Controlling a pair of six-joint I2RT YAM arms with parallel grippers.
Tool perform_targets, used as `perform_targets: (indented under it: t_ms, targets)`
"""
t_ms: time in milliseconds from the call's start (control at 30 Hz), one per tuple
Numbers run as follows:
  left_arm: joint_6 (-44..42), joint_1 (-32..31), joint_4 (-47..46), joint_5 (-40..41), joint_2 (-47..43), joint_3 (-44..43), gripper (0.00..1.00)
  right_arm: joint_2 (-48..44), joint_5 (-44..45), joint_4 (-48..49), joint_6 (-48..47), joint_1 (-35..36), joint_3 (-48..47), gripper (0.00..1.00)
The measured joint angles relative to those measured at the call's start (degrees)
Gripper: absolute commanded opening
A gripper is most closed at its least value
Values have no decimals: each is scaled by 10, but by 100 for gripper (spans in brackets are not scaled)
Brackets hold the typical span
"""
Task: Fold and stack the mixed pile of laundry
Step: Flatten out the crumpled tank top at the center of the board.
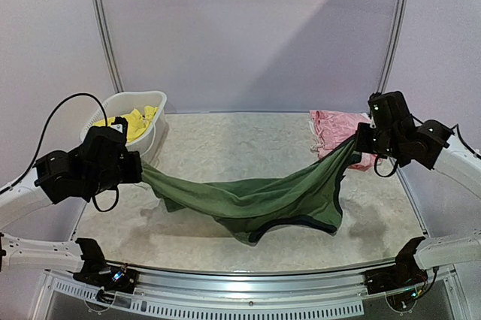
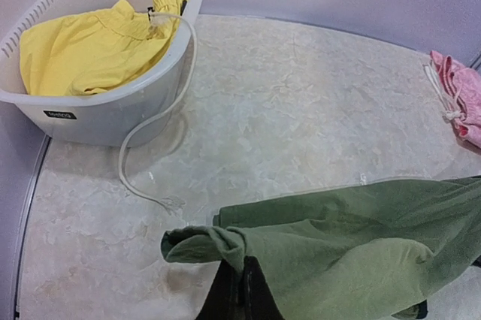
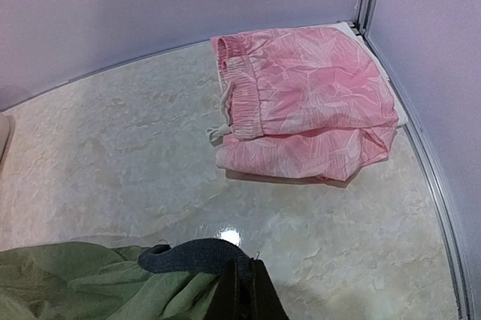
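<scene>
The left end effector [image 1: 140, 170] and right end effector [image 1: 358, 145] are each clamped on the tank top [image 1: 255, 200], which hangs stretched and sagging over the worktop [image 1: 225, 136]. This looks like the spreading step; the next move likely calls for lowering it flat.

The olive-green soft fabric tank top [image 1: 255, 200] is a plain, even green. Its narrow edging band looks dark blue, though in this light it may be charcoal. The bright yellow crumpled cloth garment [image 2: 83, 53] is unpatterned, and the white slotted plastic basket [image 2: 113, 113] is plain too. The pink folded cloth garment [image 3: 308, 102] carries a paler leaf-like print and has a white drawstring [image 3: 216, 134]. The cream stone-look table [image 1: 225, 147] is marbled with faint beige veining.
</scene>
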State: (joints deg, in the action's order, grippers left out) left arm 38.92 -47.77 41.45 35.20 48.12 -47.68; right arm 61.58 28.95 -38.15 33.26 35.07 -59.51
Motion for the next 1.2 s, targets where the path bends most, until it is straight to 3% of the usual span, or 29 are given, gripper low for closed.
perform_targets:
  t_ms: [200, 233, 367, 467, 667, 833, 967, 1000, 1200]
  targets:
    - [-4, 33, -28, -15, 65, -2, 0, 124, -49, 40, -21, -67, -64, 3]
    - [-5, 46, -35, -23, 80, -2, 0, 159, -66, 49, -25, -80, -89, 12]
    - [-7, 88, -61, -57, 126, 1, 0, 327, -137, 65, -48, -118, -222, 74]
    - [-8, 102, -72, -78, 141, 10, 0, 422, -186, 78, -66, -126, -280, 87]
    - [-8, 136, -96, -111, 163, 29, 0, 409, -229, 62, -76, -123, -230, 90]
    - [-10, 172, -129, -136, 253, 30, 0, 312, -235, 65, -72, -97, -141, 90]
    - [-10, 206, -154, -158, 337, 24, 0, 237, -238, 75, -63, -34, -71, 87]
    - [-10, 216, -159, -166, 358, 19, 3, 227, -240, 78, -61, -17, -59, 85]
    - [-16, 238, -190, -188, 427, -8, 47, 185, -264, 124, -34, 123, 35, 81]
